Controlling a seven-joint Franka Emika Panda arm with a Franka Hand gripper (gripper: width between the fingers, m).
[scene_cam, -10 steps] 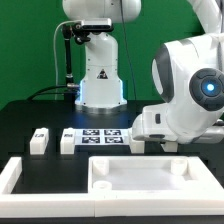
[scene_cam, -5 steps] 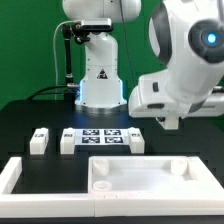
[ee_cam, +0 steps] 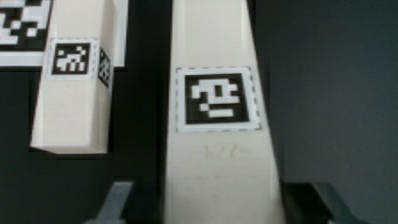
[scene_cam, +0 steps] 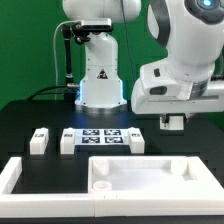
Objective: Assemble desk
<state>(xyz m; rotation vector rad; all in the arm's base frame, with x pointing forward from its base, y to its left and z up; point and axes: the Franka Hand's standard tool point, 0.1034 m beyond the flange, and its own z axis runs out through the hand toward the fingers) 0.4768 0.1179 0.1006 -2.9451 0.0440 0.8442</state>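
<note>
Risen clear of the surface [scene_cam: 25, 120], the gripper [scene_cam: 172, 122] clamps one desk leg [ee_cam: 214, 100] in narrow jaws. The desk top [scene_cam: 145, 160] lies at the surface's front edge. Leg-fitting seems in hand; next, align the leg over a top corner.

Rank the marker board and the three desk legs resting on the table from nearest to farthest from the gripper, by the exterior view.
From the gripper, holding a fourth leg:
1. Lone leg, on the exterior view's right.
2. Marker board, mid-row.
3. Inner leg, just past the board.
4. Outer leg, farthest to the exterior view's left.
</note>
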